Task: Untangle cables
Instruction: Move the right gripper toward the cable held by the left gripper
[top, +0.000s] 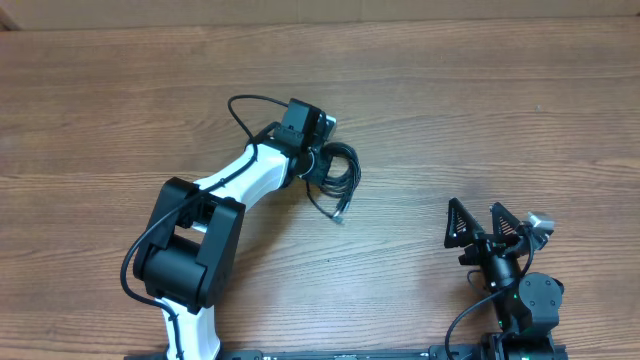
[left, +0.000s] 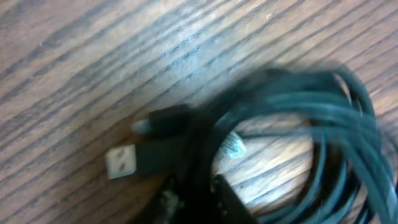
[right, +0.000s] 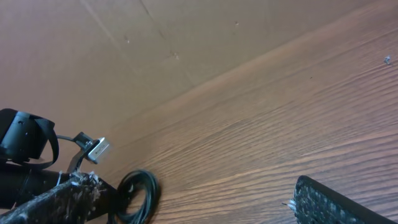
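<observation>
The left gripper (top: 320, 168) is down at the cables (top: 345, 165), which lie as one coiled bundle near the middle of the table (top: 480, 90). Whether this claw is closed on a cord I cannot tell; its wrist view is blurred and shows only loops and a USB plug (left: 121, 163). One loose end (top: 339, 214) points toward the near side. At the near right, the right gripper (top: 478, 228) stands wide open and empty, well apart from the bundle. I judge the task hardly begun: no cord is separated yet.

The cables (left: 292, 102) are blurred close up (they run off the right and bottom edges).
</observation>
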